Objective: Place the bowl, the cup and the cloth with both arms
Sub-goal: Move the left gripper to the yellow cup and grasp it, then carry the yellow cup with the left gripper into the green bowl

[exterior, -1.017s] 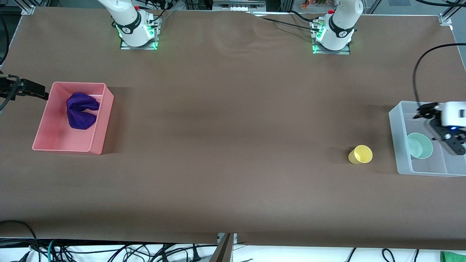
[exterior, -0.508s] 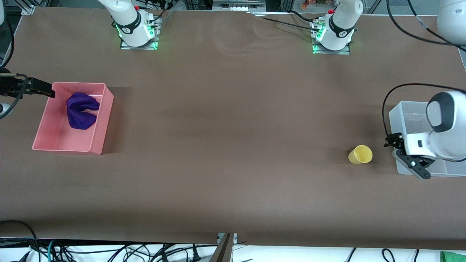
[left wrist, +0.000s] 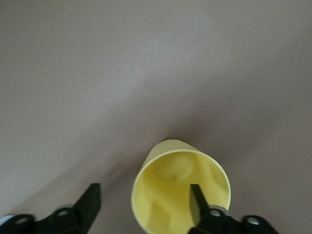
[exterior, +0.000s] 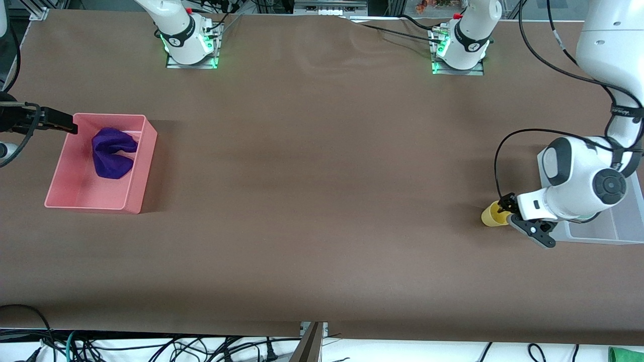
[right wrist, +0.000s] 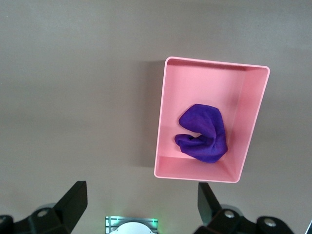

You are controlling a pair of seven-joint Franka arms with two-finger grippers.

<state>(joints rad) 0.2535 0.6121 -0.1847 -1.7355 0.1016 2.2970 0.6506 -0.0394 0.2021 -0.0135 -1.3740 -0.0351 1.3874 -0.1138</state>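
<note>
The yellow cup (exterior: 492, 216) stands upright on the table, beside the clear bin (exterior: 624, 229). My left gripper (exterior: 509, 217) is open at the cup's mouth. In the left wrist view one finger (left wrist: 197, 200) is inside the cup (left wrist: 170, 195) and the other is outside it, so my left gripper (left wrist: 144, 202) straddles the cup's wall. The purple cloth (exterior: 111, 153) lies crumpled in the pink bin (exterior: 138, 171). My right gripper (exterior: 70, 128) is open and empty, up in the air by that bin's edge. The bowl is hidden by the left arm.
The right wrist view shows my right gripper (right wrist: 141, 200) above the bare table, with the cloth (right wrist: 204, 134) in the pink bin (right wrist: 162, 141). The left arm's body covers much of the clear bin. Black cables loop above the cup.
The left arm has swung from over the clear bin down to the cup, and now hides the bowl. The right gripper has shifted slightly toward the pink bin.
</note>
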